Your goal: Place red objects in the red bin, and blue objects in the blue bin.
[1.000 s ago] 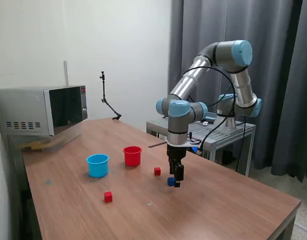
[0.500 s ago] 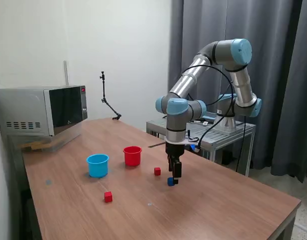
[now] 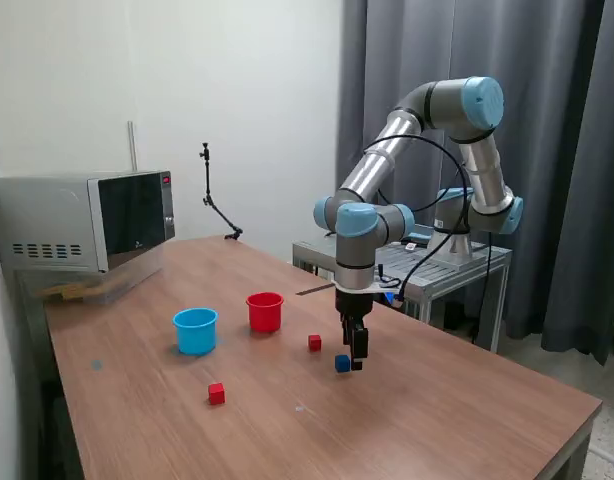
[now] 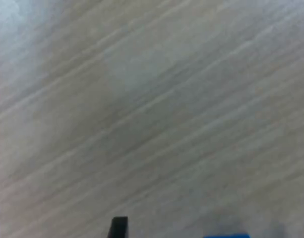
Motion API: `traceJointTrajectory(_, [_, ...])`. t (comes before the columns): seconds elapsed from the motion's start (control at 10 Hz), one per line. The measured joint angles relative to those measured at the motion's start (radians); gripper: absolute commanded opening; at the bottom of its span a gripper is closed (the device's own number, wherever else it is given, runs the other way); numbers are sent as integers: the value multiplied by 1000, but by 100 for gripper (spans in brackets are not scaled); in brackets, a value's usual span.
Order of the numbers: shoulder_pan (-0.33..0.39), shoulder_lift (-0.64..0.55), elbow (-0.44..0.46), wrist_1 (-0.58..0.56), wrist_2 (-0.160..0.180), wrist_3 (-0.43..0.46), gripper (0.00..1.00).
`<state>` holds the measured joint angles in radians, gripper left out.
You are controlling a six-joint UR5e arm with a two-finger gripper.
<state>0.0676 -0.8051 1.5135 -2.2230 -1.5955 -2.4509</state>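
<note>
A dark blue cube [image 3: 342,363] lies on the wooden table [image 3: 457,410], right beside my gripper [image 3: 355,364], which points straight down with its tips almost at the tabletop. In the blurred wrist view the fingertips [image 4: 119,227] stand wide apart, so the gripper is open, and the blue cube [image 4: 226,236] shows between them at the picture's edge. One red cube [image 3: 314,343] lies just toward the exterior view's left of the gripper. Another red cube [image 3: 216,393] is nearer the front. The red bin [image 3: 265,311] and the blue bin [image 3: 195,330] stand upright further left.
A microwave [image 3: 82,220] sits at the table's far left corner in the exterior view. A thin black stand [image 3: 212,200] rises at the back edge. A metal cart [image 3: 437,265] behind the table carries the arm's base.
The wrist shifted slightly toward the exterior view's left and up, then came back right and down. The blue cube has stayed in place.
</note>
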Motion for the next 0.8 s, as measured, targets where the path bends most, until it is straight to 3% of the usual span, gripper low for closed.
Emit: traceJointTrajectory(0.8, [3,13,-22,0,12,-10,100])
